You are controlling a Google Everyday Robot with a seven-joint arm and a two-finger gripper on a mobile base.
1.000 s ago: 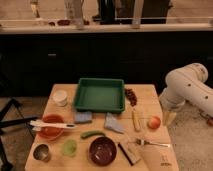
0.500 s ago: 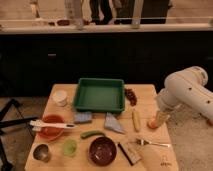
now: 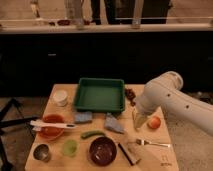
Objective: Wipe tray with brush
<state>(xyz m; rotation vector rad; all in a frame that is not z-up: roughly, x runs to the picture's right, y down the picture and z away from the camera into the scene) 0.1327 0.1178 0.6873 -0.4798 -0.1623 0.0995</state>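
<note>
- Although the white arm (image 3: 167, 97) reaches in from the right and bends down over the table (image 3: 165, 157), its pincer (image 3: 141, 120) is hard to make out. It hangs well above the right half of the table, and its fingers stand apart, not clamped on any object.
- Just left of the pincer is a yellowish long thing (image 3: 135, 120). The arm covers part of it, so I cannot tell what it is, but the pincer does not touch it.
- The green tray (image 3: 100, 94) sits at the back middle of the table, to the left of the pincer and apart from it.
- The brush (image 3: 52, 124), long and white, lies across a red bowl (image 3: 50, 133) at the front left. It is well apart from both the pincer and the tray, and its two ends reach past the bowl's rim.
- Two blue-grey cloths (image 3: 83, 117) lie just in front of the tray; the second one (image 3: 114, 124) is between the first and the pincer.
- An orange round fruit (image 3: 154, 122) lies just right of the pincer.
- Some small dark red things (image 3: 131, 94) lie beside the tray's right wall, partly hidden by the arm; I cannot name them.
- A white cup (image 3: 60, 97) stands left of the tray.
- Along the front edge are a metal cup (image 3: 41, 152), a light green cup (image 3: 70, 147), a dark bowl (image 3: 102, 150), a dark block-shaped tool (image 3: 127, 153) and a silver fork (image 3: 154, 144).
- A green long vegetable (image 3: 92, 134) lies between the cloths and the dark bowl.
- The far part of the arm is cut off by the right edge of the view.
</note>
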